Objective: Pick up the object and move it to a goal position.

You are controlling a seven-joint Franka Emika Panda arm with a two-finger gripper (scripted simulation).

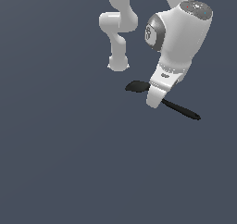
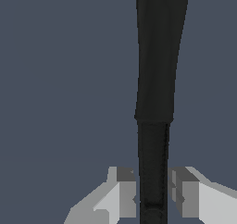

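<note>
Straddling the spoon's (image 1: 139,86) handle, the pincer (image 2: 152,195) stood narrow, fingers (image 2: 126,193) just beside it on both sides.

Black spoon handle (image 2: 155,102) runs lengthwise through the wrist view, wider in its far part, narrower where it passes between the hand's (image 2: 153,197) two grey fingertips (image 2: 126,193). Fingertips sit close on either side of it; contact can't be confirmed. Plain dark grey-blue surface (image 2: 60,79) behind.
</note>
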